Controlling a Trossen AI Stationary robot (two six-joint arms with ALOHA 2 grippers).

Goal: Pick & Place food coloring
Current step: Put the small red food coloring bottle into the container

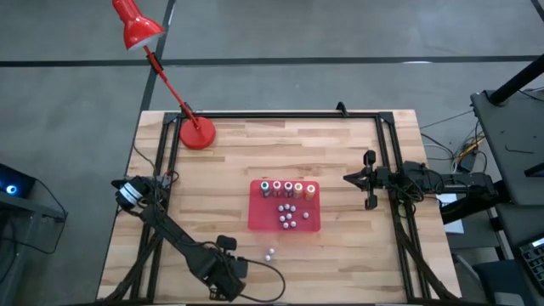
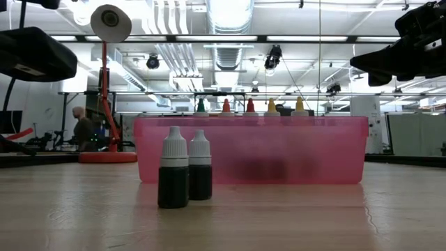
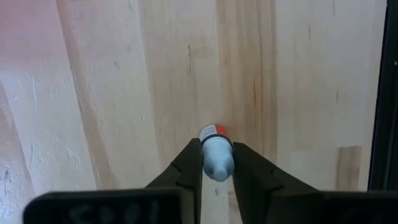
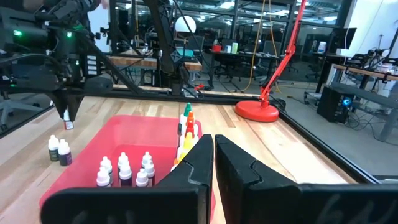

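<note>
The left gripper (image 3: 216,163), near the desk's (image 1: 340,255) near-left edge, pinches a red food coloring bottle (image 3: 215,152) only by its cap, so it could swing or slip free.

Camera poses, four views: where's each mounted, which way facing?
High: overhead, straight down on wooden table; both arms show.
Low: table height, past two dark white-capped bottles to red plastic tray; arms above.
Left wrist: down at wood; left gripper shut on small red pale-capped bottle.
Right wrist: across tray; right gripper shut.
Shared: tray in high, low, right wrist.
</note>
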